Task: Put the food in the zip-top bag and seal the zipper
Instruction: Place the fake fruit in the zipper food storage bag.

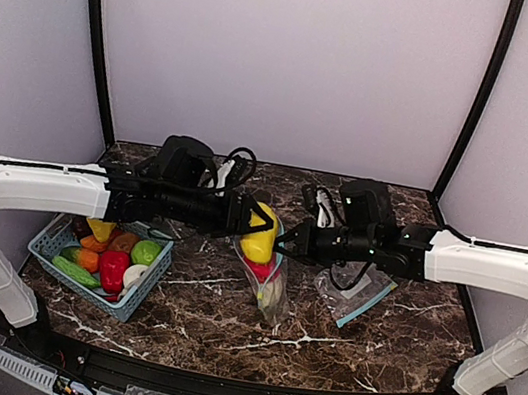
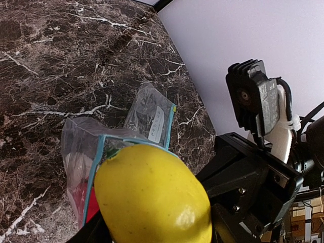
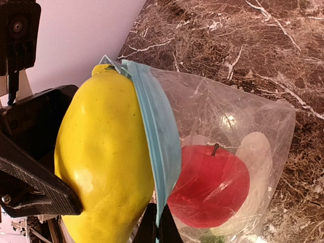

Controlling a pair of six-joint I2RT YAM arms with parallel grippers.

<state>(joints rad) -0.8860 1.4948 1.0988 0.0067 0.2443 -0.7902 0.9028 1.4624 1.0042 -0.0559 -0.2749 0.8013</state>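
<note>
Yellow toy lemon (image 1: 258, 245) clamped in left hand (image 1: 260, 225), at zip-top bag (image 1: 273, 295) mouth, right hand (image 1: 283, 244) pinching bag rim

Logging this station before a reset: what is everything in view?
dark marble table: one, dark, underneath
clear zip-top bag with blue zipper: one, clear, mid-table
yellow plastic toy fruit: one, yellow, at the bag's mouth
red toy apple: one, red, inside that bag
cream-white toy piece: one, cream-white, inside that bag
second zip-top bag: one, clear, flat on the table's right
teal lattice basket: one, teal, table's left
toy foods: several, mixed colours, in the basket
left gripper: one, black, gripping the yellow fruit
right gripper: one, black, shut on the bag's rim
</note>
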